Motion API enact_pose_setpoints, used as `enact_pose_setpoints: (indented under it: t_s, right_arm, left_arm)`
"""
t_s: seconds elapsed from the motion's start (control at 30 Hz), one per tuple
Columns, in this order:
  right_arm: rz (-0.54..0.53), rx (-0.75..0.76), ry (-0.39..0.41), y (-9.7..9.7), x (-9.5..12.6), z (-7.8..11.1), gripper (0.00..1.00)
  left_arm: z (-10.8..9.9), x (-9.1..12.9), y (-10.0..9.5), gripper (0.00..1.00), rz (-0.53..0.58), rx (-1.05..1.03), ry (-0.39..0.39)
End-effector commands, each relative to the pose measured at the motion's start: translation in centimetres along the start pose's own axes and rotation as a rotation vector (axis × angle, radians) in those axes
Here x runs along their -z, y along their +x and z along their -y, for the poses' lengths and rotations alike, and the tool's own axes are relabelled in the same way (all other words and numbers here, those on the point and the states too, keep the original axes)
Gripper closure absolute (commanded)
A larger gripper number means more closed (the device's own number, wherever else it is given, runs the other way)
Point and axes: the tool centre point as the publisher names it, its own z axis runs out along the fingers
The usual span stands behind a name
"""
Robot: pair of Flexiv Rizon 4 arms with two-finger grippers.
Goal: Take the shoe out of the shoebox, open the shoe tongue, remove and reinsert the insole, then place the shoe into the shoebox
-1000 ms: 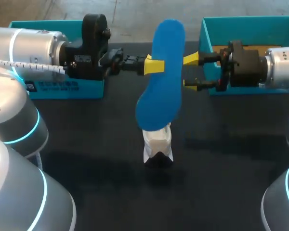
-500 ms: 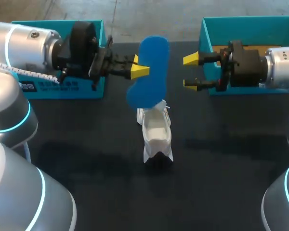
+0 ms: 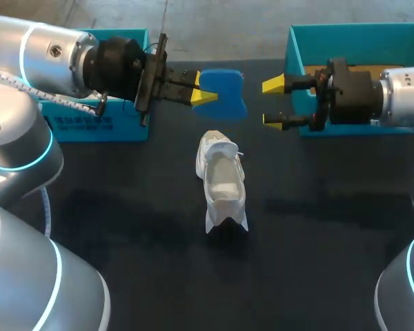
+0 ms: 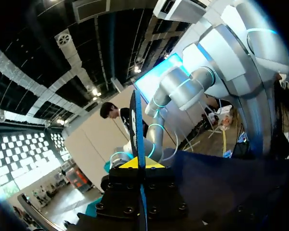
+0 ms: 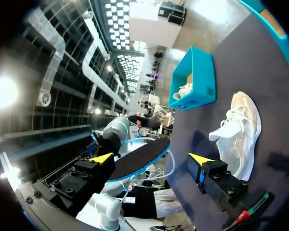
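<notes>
The blue insole (image 3: 225, 89) hangs in the air above the table, beyond the shoe, with my left gripper (image 3: 203, 94) shut on its left end. In the left wrist view the insole (image 4: 136, 120) shows edge-on, pinched in the left gripper (image 4: 137, 163). A white shoe (image 3: 223, 181) stands upright on the black table, below and nearer than the insole. My right gripper (image 3: 272, 102) is open, level with the insole and a short gap to its right. From the right wrist, the insole (image 5: 139, 161) lies ahead of the right gripper (image 5: 151, 159), with the shoe (image 5: 238, 132) beside it.
One teal shoebox (image 3: 293, 48) stands at the back right behind my right wrist. A second teal box (image 3: 96, 124) sits at the back left under my left arm; in the right wrist view this box (image 5: 195, 77) holds another white shoe (image 5: 183, 91).
My left arm drew back to the left, turning the insole from hanging lengthwise over the shoe to showing nearly end-on in the head view, so the shoe is uncovered. The right arm stayed still.
</notes>
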Motion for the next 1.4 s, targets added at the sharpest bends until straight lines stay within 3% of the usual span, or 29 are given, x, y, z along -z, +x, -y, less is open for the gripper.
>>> enact_pose_setpoints:
  t_s: [0.03,0.23,0.47,0.83,1.4]
  right_arm:
    - [0.001,0.000,-0.001,-0.1,-0.2,-0.1,0.00]
    - [0.001,0.000,-0.001,-0.1,-0.2,-0.1,0.00]
    - [0.001,0.000,-0.001,-0.1,-0.2,-0.1,0.00]
    - [0.001,0.000,-0.001,-0.1,-0.2,-0.1,0.00]
    - [-0.011,-0.007,-0.001,-0.2,-0.3,-0.2,0.00]
  left_arm:
    - [-0.4,0.0,-0.2,1.00,-0.006,-0.032,0.011]
    - [-0.4,0.0,-0.2,1.00,-0.006,-0.032,0.011]
    - [-2.9,0.6,-0.2,1.00,0.005,-0.359,-0.022]
    - [-5.9,0.9,0.2,1.00,-0.101,-0.819,-0.040]
    - [-9.6,0.3,1.2,1.00,-0.114,-1.074,-0.096]
